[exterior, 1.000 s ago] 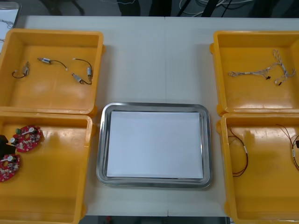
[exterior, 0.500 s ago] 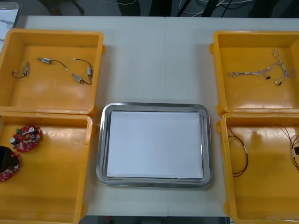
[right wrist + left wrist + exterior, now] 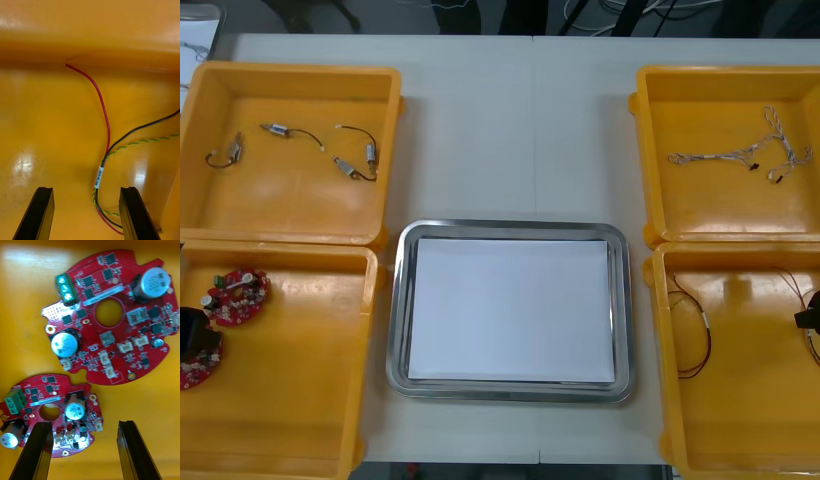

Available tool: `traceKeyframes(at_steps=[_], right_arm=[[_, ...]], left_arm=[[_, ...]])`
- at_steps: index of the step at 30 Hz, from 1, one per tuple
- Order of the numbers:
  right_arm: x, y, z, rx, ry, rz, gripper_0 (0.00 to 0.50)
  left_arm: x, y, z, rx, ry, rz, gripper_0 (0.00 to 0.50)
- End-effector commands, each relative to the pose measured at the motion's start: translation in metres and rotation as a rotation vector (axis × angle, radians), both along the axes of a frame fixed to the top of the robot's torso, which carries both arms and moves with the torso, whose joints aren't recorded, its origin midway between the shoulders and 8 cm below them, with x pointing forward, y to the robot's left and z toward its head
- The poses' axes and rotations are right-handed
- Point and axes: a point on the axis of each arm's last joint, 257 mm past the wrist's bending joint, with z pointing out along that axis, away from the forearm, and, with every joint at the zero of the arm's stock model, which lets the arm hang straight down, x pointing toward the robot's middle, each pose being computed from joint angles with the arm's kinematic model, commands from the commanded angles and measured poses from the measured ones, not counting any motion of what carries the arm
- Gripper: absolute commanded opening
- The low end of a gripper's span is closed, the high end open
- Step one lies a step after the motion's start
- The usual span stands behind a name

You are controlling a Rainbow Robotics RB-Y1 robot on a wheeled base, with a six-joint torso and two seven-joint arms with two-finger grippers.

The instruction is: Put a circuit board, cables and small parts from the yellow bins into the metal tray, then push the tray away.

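In the near left yellow bin (image 3: 300, 400), the released left pincer (image 3: 84, 450) is being held over the edge of a circuit board (image 3: 52, 414), so a slipping grip is being risked; the released right pincer (image 3: 85, 213) is being held over cables (image 3: 98, 177).

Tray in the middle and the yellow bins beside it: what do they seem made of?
The tray looks like polished metal: its rim is silvery and mirror-bright; the white inside could be paper or a liner. The yellow bins look like glossy moulded plastic, judging by glare patches and rounded rims.

Yellow bins (image 3: 290, 390) are glossy plastic; the metal tray (image 3: 396, 310) has a shiny rim, matt white inside.
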Motion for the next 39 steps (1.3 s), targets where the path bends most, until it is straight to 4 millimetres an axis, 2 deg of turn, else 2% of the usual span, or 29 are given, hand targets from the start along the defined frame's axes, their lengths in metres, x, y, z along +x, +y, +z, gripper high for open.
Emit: traceKeyframes(at_steps=[1,15,24,39], right_arm=[[0.012,-0.006,0.007,-0.032,-0.02,0.007,0.5],[0.014,-0.01,-0.015,-0.019,-0.014,-0.019,0.5],[0.011,-0.012,-0.024,0.009,-0.001,-0.058,0.5],[0.011,-0.006,-0.034,0.042,-0.006,-0.086,0.5]], left_arm=[[0.012,0.018,0.01,0.092,-0.027,-0.099,0.5],[0.026,0.019,0.001,0.092,-0.051,-0.097,0.5],[0.024,0.022,-0.003,0.104,-0.042,-0.096,0.5],[0.022,0.021,-0.011,0.1,-0.042,-0.096,0.5]])
